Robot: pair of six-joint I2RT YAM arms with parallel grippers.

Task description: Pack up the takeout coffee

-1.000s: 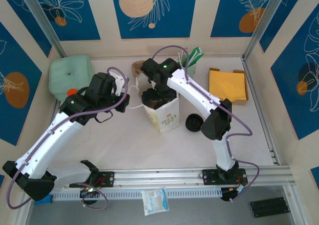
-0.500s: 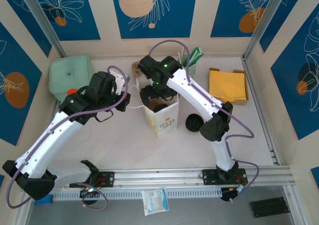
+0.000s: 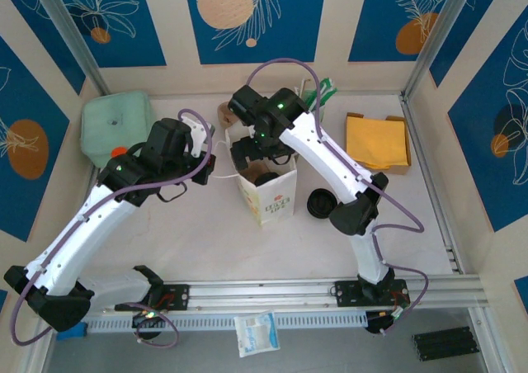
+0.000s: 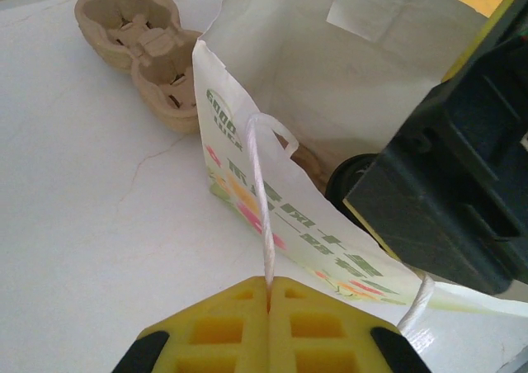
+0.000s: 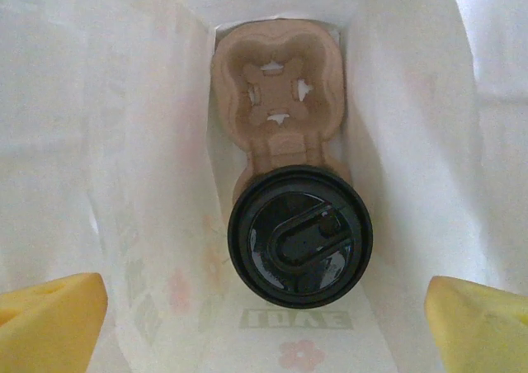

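hovering spread wide above the paper bag [image 3: 272, 201], the right gripper [image 5: 264, 319] is looking straight down on the takeout coffee [image 5: 299, 243], which is standing upright in a cup carrier [image 5: 276, 84] on the bag's floor; the left gripper [image 4: 269, 323] is pinching the string handle [image 4: 260, 191]

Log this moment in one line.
left gripper: shut on bag handle | right gripper: open above takeout coffee | coffee: in carrier inside bag
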